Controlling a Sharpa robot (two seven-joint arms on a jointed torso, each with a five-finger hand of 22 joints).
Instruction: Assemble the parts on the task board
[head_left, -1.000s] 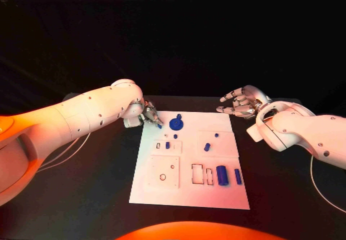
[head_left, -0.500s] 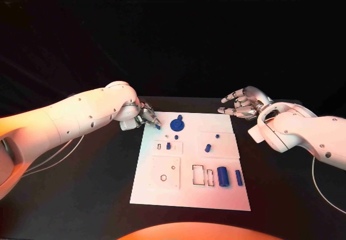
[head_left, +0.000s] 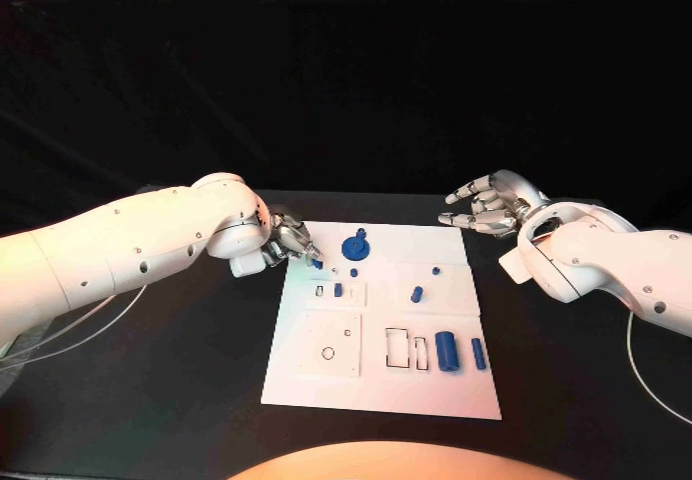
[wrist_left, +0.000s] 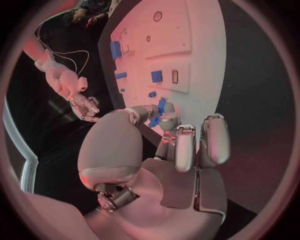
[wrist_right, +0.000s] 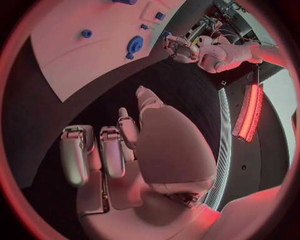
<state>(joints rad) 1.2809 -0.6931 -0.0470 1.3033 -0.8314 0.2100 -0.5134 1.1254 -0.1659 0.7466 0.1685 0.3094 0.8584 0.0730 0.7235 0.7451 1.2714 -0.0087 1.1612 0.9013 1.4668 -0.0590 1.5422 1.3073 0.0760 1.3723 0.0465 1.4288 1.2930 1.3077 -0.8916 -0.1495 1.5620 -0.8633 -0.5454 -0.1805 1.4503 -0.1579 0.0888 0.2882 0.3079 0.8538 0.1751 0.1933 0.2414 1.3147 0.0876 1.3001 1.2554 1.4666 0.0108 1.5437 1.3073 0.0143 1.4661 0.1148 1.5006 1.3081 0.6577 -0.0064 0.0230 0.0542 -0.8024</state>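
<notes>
Where the left arm reaches in over the black desk, its left hand hangs at the far left corner of the white task board, fingertips pinching a small blue part just above the board's surface; the left wrist view shows that blue piece caught between the thumb and fingers. Just beside it on the board stands a round blue knob-like part, then a small blue peg in a raised white block, another slanted peg further right, and two blue cylinders lying near the rectangular slots. The right hand hovers off the board's far right corner, fingers spread and loosely curled, holding nothing.
</notes>
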